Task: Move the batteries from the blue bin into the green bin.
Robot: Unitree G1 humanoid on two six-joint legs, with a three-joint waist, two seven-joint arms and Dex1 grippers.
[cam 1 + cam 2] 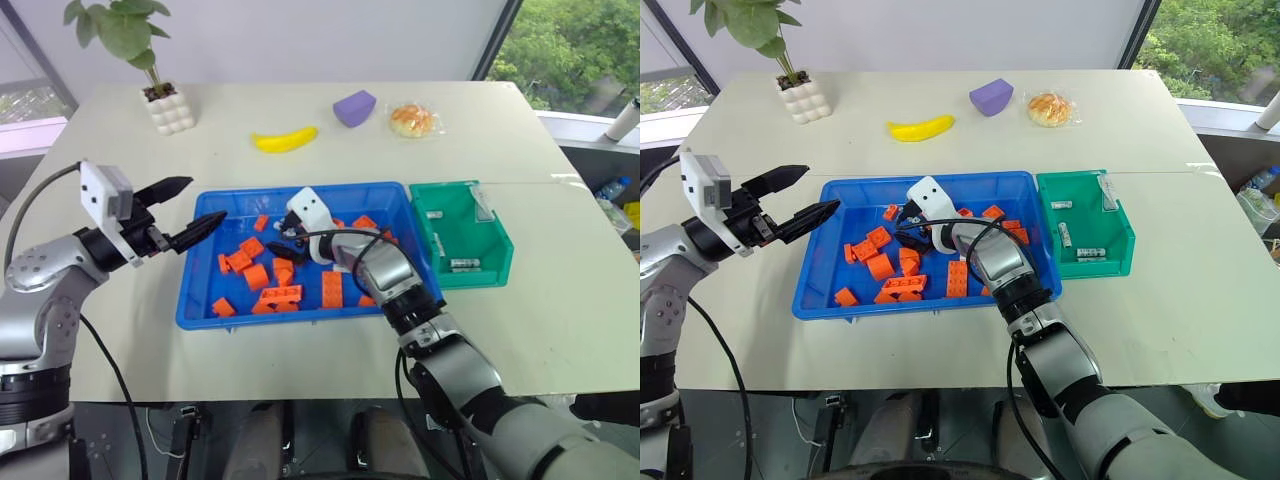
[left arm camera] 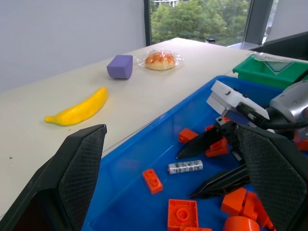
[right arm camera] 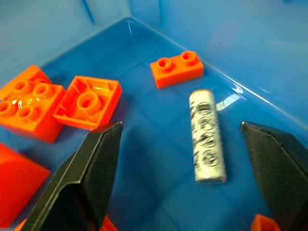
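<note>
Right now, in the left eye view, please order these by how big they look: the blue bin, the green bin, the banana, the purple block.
1. blue bin
2. green bin
3. banana
4. purple block

The banana and block lie farther from the camera, so they may look smaller than they really are.

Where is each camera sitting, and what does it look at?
Head eyes: high up, looking down at the beige table, the big bright-blue plastic bin, the small teal-green plastic bin; both arms show.
Left wrist: looks past the open left tool at the yellow banana.
Right wrist: inside the blue bin, looks between the open right tool fingers at a silver-grey battery.
Shared: both wrist views see that battery and the orange bricks.
</note>
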